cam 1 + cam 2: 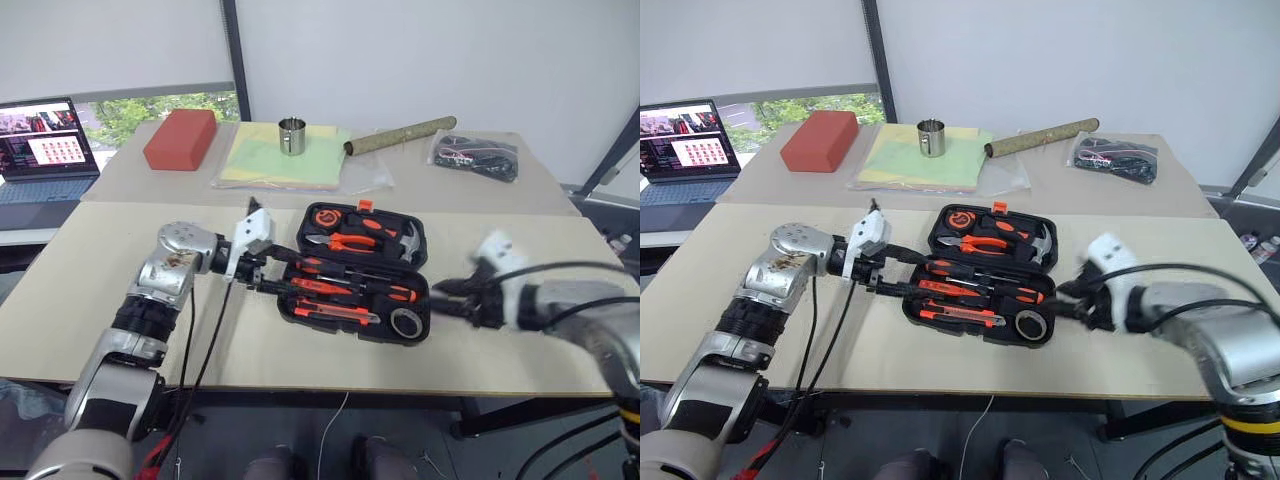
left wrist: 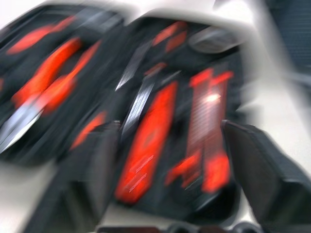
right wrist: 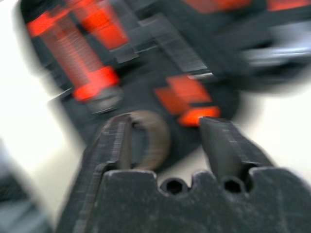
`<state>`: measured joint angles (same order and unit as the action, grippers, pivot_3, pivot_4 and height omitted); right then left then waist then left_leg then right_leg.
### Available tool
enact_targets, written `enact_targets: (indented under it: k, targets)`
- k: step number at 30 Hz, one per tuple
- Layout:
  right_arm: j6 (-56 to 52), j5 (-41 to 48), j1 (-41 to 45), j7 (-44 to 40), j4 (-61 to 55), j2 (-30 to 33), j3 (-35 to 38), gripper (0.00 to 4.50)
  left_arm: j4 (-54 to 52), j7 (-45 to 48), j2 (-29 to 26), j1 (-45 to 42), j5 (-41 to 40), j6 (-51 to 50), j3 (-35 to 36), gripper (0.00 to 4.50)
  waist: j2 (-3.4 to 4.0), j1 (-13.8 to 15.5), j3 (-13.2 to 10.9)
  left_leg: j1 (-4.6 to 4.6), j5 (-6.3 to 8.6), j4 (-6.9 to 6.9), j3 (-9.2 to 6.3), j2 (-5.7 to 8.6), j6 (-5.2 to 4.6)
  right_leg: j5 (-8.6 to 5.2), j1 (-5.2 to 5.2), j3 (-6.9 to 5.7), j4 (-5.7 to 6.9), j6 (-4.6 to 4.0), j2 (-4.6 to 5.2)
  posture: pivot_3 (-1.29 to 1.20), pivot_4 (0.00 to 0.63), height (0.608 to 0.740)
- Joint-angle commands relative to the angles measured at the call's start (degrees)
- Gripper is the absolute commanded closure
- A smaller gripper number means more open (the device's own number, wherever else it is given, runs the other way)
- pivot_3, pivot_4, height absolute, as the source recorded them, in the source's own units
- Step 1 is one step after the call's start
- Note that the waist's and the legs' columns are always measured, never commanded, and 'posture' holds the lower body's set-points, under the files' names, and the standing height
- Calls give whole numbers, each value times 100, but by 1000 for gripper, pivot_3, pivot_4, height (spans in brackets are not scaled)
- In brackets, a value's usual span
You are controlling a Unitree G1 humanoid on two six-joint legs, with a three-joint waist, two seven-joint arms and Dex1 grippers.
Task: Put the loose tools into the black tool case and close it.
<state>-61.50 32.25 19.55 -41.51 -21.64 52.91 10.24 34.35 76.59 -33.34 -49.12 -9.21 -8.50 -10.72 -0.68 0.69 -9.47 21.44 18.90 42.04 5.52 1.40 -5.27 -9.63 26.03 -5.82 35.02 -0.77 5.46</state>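
The black tool case [image 1: 360,275] lies open and flat on the bench [image 1: 100,290], its lid half on the far side and its tray half on the near side, and the loading looks about finished: the two screwdrivers [image 1: 345,281] sit in the middle slots of the tray half, the utility knife [image 1: 335,311] lies along the case's near edge, and the grey tape roll [image 1: 405,322] rests in the case's near right corner. I cannot pick out the small flat orange tool for certain, and no loose tool shows on the bench around the case. The pliers [image 1: 350,241] and hammer [image 1: 405,240] sit in the lid half. What remains, by my reading, is folding the case and latching it. The left hand [image 1: 268,272] is at the case's left edge, its fingers spread partway with the screwdriver handles lying between and beyond them in the left wrist view; it pinches nothing that I can see, and whether it touches the case rim I cannot tell. The right hand [image 1: 452,292] hangs just beside the case's right edge near the tape roll, its fingers parted and empty.
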Motion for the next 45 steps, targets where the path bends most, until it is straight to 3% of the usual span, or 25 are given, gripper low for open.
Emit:
enact_targets:
  k: [1,4,6,7,14,21,30,34,37,40,45]
  targets:
    - [522,-306,-125,39,263,107,168,3629,733,-424,-20,-277,348,628,107,2641,0,-4,0,0,0,-5,2,0,0,0,2,-2,-1,0,-2,0,150,740]
    - [1230,-825,-326,36,684,109,-231,4496,1100,-499,155,-299,558,966,-2,3679,0,1,0,1,0,-12,11,3,0,0,4,-4,-1,0,-2,0,150,740]
    - [1610,-1101,-357,1,917,14,-547,4500,1198,-471,303,-311,609,1039,-30,4385,-1,3,0,1,0,-12,20,6,0,0,3,-4,-1,1,0,0,150,740]
    - [1754,-1207,-344,-17,1011,-26,-669,4500,1238,-468,361,-319,632,1050,-33,4457,-1,2,0,1,0,-12,25,8,-1,0,3,-4,-1,2,2,0,150,740]
    - [2465,-1499,-46,-391,1204,-366,-1275,4500,795,61,584,-158,540,631,-118,4457,-1,5,0,-1,-1,-11,31,5,0,0,4,0,0,4,4,0,150,740]
    - [2634,-1197,-579,-1248,492,-139,-1151,4500,-658,949,316,448,120,-230,-171,4457,0,-43,0,2,0,-22,28,-7,0,-4,4,-8,2,0,-11,0,150,740]
    - [2736,-1339,-1519,-1168,79,-84,-747,4500,-1855,857,96,1277,138,-671,-145,4457,0,-17,0,-7,0,-22,26,-8,1,-7,2,-3,-5,-2,2,0,150,740]
    - [2566,-1562,-1768,-829,166,-48,-470,4500,-1749,468,-105,1342,374,-744,-85,4457,0,-4,0,-20,0,-21,28,-8,2,-8,-4,13,2,-4,7,0,150,740]
    - [2029,-1339,-1665,-593,243,-37,-22,3742,-1086,40,-209,1000,411,-1221,149,3827,0,-2,0,-23,-2,-19,26,-9,5,-8,-9,24,1,-4,15,0,150,740]
    - [1394,-974,-1280,-532,247,2,275,2714,-353,-190,-205,391,104,-2232,488,2709,-1,-2,-1,-22,-9,-16,25,-9,15,-7,-9,26,4,-4,14,0,150,740]
    - [249,-545,369,-189,953,-386,69,913,922,-820,251,-976,-292,-3847,971,811,-6,-23,-3,-23,-15,-12,27,-16,17,-11,-7,26,8,2,-2,0,150,740]
